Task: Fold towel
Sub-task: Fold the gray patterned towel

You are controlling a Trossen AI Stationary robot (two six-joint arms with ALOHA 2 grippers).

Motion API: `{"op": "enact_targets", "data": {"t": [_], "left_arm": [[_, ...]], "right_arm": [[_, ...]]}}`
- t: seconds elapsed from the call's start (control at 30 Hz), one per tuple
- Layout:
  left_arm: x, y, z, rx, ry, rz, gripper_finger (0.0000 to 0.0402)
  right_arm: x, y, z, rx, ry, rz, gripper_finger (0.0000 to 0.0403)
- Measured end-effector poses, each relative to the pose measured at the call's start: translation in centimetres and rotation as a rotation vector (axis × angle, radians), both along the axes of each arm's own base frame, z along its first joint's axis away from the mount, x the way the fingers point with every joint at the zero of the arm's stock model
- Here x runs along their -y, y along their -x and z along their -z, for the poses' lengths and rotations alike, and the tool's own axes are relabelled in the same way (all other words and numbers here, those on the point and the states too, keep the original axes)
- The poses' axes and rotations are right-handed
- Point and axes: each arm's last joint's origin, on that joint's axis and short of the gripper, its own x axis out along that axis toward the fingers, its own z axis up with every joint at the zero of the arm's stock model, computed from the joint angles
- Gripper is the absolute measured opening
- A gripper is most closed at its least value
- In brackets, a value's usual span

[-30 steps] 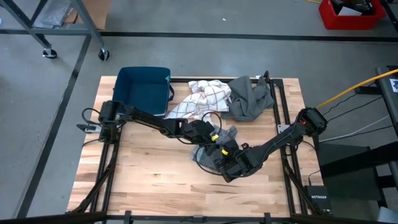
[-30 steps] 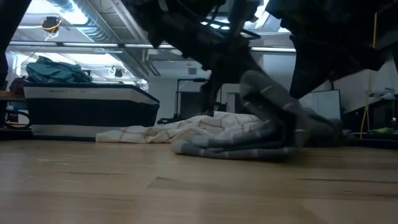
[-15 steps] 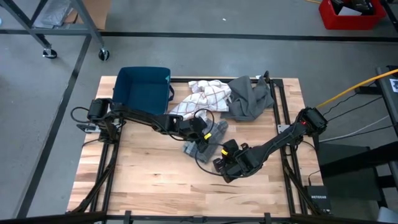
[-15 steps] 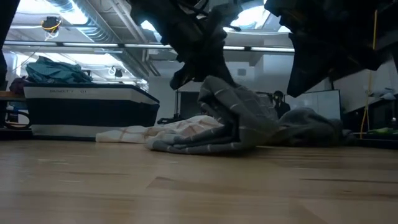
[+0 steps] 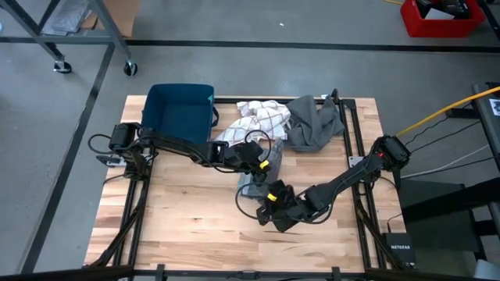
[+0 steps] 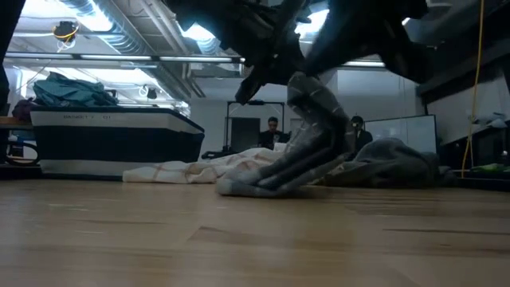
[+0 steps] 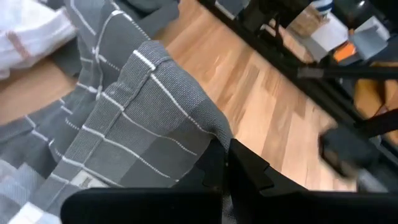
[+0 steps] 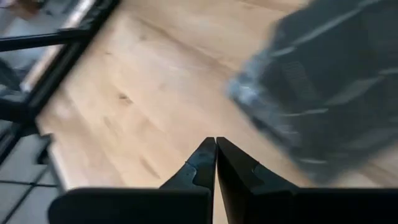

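Fingers of the left gripper [image 7: 225, 163] are clamped on an edge of the grey striped towel [image 7: 124, 124], lifting part of it above the wooden table [image 5: 164, 211]. Fingers of the right gripper [image 8: 216, 160] are pressed together and hold nothing; this gripper hangs over bare wood just beside the towel, on its near side.

Task item: one grey striped towel [image 5: 255, 183], partly raised, its lower part resting near the table centre, between the two grippers.

Behind it, toward the far edge, lie two further cloths: one white checked cloth [image 5: 254, 121] and one plain grey cloth [image 5: 312, 123], touching each other.

Containers: one blue bin [image 5: 181, 113] stands at the far left corner. In the high view nothing shows inside it.

Arms: two, left [image 5: 176, 144] and right [image 5: 351, 176].
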Motion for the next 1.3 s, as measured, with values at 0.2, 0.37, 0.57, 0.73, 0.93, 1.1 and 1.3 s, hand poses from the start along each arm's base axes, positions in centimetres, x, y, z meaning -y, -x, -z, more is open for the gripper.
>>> {"op": "enact_targets", "data": {"t": [0.2,0.37,0.57,0.73,0.93,1.1,1.3], "left_arm": [[-0.2,-0.2,-0.3,0.033,0.008,-0.005,0.0],[0.2,-0.2,-0.4,0.045,0.029,0.014,0.0],[0.9,0.2,0.3,-0.034,0.026,0.083,0.0],[1.0,0.8,1.1,-0.144,0.0,0.106,0.0],[1.0,0.9,1.3,-0.168,-0.027,0.126,0.0],[1.1,1.2,1.6,-0.204,-0.023,0.141,0.0],[1.0,0.5,0.7,-0.091,-0.006,0.113,0.0]], "right_arm": [[-0.6,-1.0,1.3,0.039,-0.044,0.01,0.0019],[-1.0,-1.7,4.0,0.018,-0.106,0.1,0.0019],[-1.1,-1.3,5.2,0.04,-0.106,0.243,0.0004],[-1.2,-0.6,5.5,0.013,-0.128,0.318,0.0007],[-1.3,0.4,6.0,-0.071,-0.16,0.353,0.0005],[-1.5,0.9,6.2,-0.119,-0.178,0.347,0.0003],[-2.2,-0.5,5.4,0.03,-0.206,0.286,0.0004]]}}
